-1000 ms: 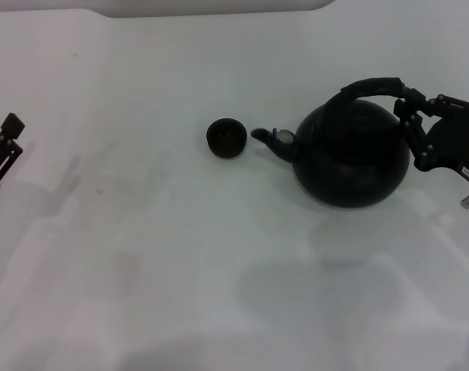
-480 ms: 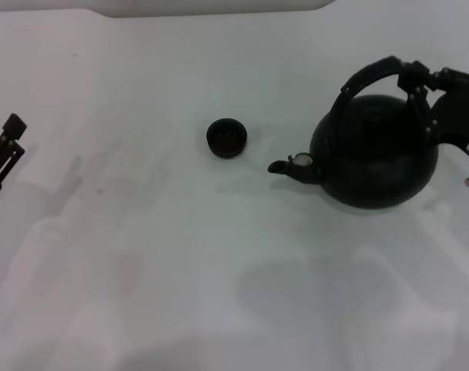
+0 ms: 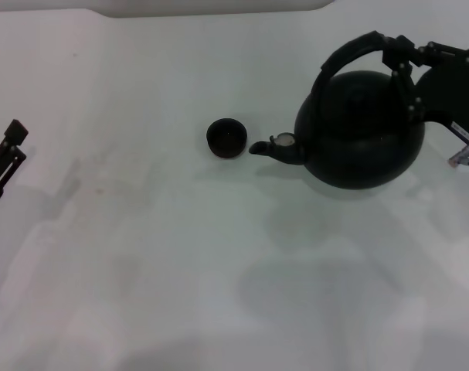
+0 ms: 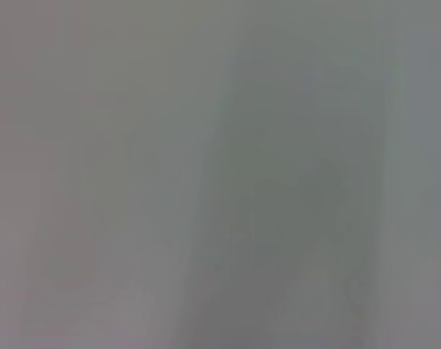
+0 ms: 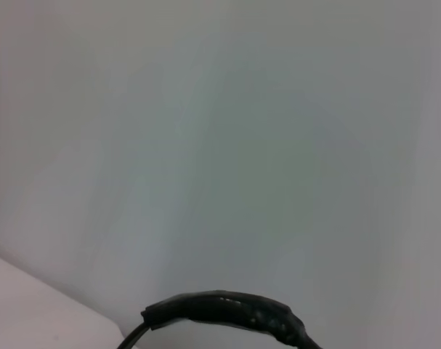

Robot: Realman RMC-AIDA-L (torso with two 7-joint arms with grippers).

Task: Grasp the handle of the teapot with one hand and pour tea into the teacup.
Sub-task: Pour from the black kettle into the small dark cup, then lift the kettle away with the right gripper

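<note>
The large black teapot (image 3: pixel 361 135) is at the right in the head view, its spout (image 3: pixel 266 146) pointing left toward the tiny black teacup (image 3: pixel 226 138). The spout tip is just right of the cup's rim, at about its level. My right gripper (image 3: pixel 399 56) is shut on the right end of the arched black handle (image 3: pixel 346 54) and carries the pot, which tips slightly toward the spout. A piece of the handle (image 5: pixel 227 309) also shows in the right wrist view. My left gripper (image 3: pixel 5 158) is parked at the far left edge.
The white table (image 3: pixel 180 255) spreads around both objects. A pale raised edge (image 3: pixel 211 6) runs along the back. The left wrist view shows only blank grey surface.
The teapot swung away to the right and up half a second ago. It has now moved back left and up, so its spout is near the cup again. The left arm has not moved.
</note>
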